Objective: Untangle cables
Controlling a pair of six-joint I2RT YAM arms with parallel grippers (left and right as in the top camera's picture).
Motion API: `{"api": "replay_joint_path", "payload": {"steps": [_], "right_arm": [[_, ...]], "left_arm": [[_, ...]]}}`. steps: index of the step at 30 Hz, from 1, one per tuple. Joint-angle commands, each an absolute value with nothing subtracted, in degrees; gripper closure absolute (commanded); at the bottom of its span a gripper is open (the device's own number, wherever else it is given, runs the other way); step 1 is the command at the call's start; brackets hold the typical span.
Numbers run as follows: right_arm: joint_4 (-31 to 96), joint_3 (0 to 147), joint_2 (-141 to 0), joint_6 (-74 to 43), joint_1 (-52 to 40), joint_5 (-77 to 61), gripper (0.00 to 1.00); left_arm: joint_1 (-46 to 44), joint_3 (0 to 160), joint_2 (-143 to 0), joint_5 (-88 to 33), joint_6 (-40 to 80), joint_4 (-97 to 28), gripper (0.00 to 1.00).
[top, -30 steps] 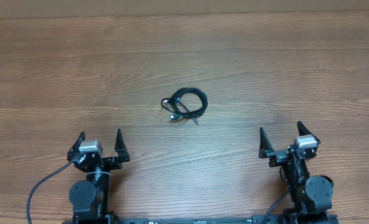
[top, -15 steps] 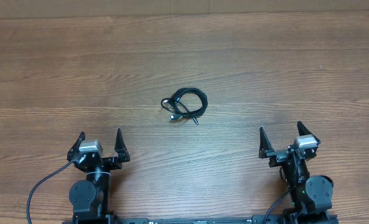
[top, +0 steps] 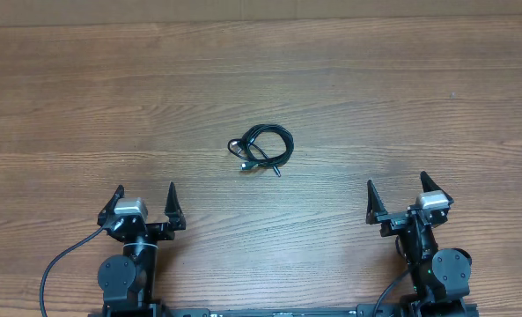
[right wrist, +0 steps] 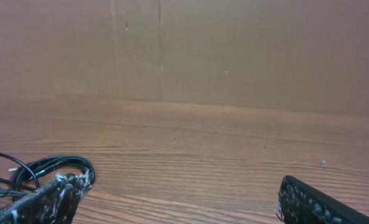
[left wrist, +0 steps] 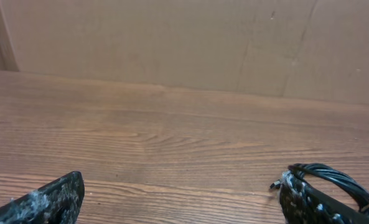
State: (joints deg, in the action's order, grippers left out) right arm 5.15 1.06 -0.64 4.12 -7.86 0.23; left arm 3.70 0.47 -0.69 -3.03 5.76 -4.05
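Left hand [top: 144, 188]: open, holding nothing.
Right hand [top: 397, 180]: open, holding nothing.
Cables [top: 262, 148]: tangled black bunch lying mid-table, well apart from both hands.
Table [top: 419, 88]: wood grain.

No text, label, brand, number or sign can be read anywhere in these views; nothing legible shows on any surface.

This looks like a robot lab's test bench. A left arm [top: 124, 273] and a right arm [top: 437, 264] are mounted at the near edge of a wood-grain table [top: 261, 70]. A plain brown board [left wrist: 172, 37] walls off the far side.
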Motion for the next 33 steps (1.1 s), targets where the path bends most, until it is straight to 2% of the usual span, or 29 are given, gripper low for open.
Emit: {"api": "replay_joint_path", "payload": {"steps": [1,8,22,33], "right_arm": [[4.8,0.4,-0.2,4.4,-7.4,0.1,0.0],[4.8,0.4,-0.2,4.4,-7.4,0.1,0.0],[4.8,0.4,-0.2,4.4,-7.4,0.1,0.0],[4.8,0.4,-0.2,4.4,-7.4,0.1,0.0]], "left_arm": [[3.4,1.1,-0.3,-4.6,5.1,-3.9,0.0],[3.4,10.7,-0.3,-13.1,5.1,-10.8,0.0],[3.4,40.1,-1.7,-13.6,5.1,-36.9,0.01],[3.3,64.0,-18.0,-18.6,5.1,-51.7,0.0]]}}
